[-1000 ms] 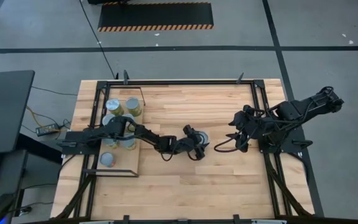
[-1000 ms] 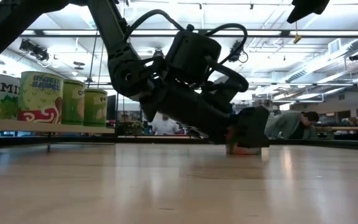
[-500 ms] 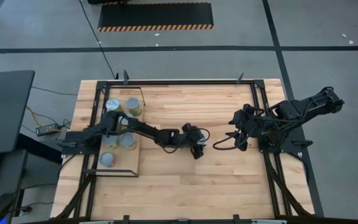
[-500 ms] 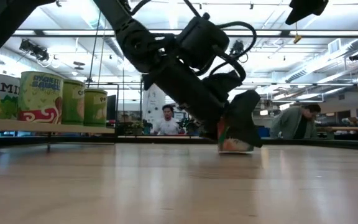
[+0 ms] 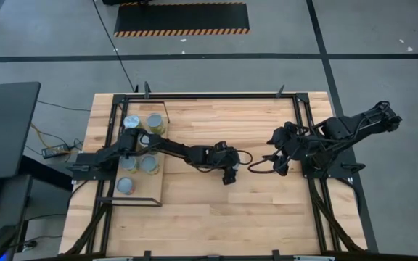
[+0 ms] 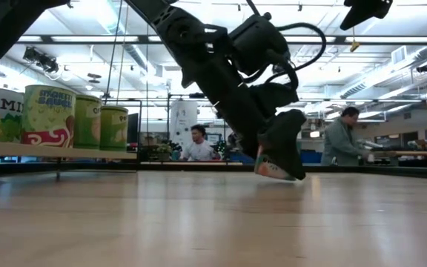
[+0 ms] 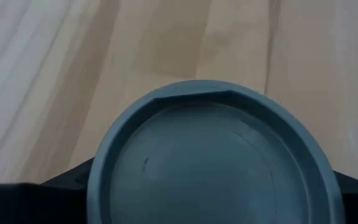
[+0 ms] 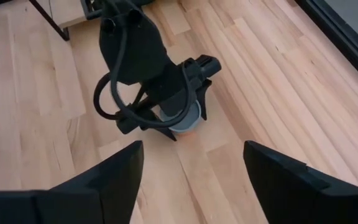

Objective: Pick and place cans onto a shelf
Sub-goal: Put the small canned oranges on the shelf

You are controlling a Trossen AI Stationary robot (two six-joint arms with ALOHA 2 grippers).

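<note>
Where the dark left arm reaches from the shelf [image 5: 158, 190] toward the middle of the high view, its left gripper [image 5: 228, 171] is clamped on one can [image 7: 210, 162], which the low view shows tilted, low over the table [image 5: 267, 217], at centre frame. Five more cans [image 5: 154, 123] show their round tops on the shelf at the left of the high view; the arm crossing it may hide others. In the low view four of them stand in a row at the left edge. The right gripper [image 8: 191, 152] waits just right of centre, its two fingers spread apart with nothing between them. The table is pale plank wood inside a black frame. Beyond it lie grey floor, a striped mat [image 5: 181, 19] at the top, and two people [image 6: 196, 142] under ceiling lights.
</note>
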